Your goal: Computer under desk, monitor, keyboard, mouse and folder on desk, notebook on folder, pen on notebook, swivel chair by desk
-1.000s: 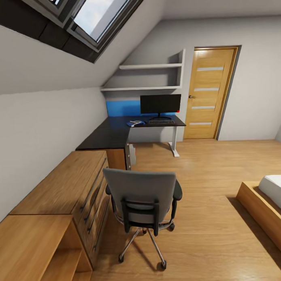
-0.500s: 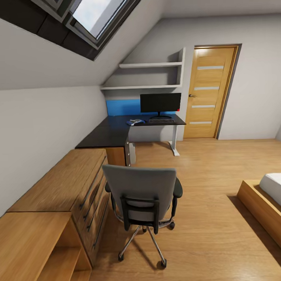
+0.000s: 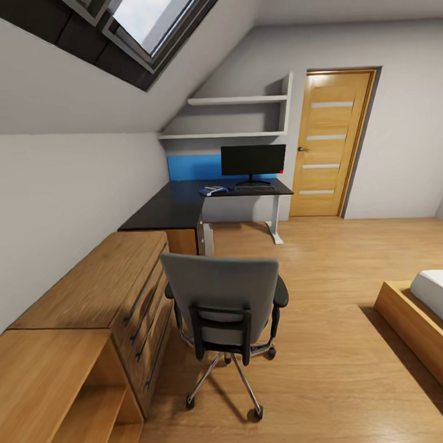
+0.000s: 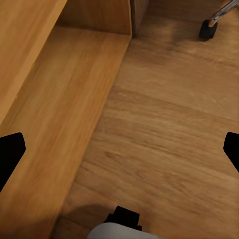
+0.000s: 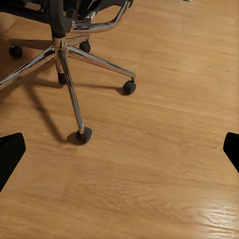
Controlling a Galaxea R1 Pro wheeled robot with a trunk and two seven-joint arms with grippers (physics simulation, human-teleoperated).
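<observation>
One swivel chair [image 3: 226, 311] stands well apart from the desk [image 3: 182, 207].

No legible txt or labels.

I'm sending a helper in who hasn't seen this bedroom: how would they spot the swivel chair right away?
Start from the long wooden chest of drawers along the sloped wall. Just beside it on the wood floor stands the swivel chair, its back toward the camera. It is the only grey upholstered seat, with black armrests and a shiny metal star base on casters.
</observation>
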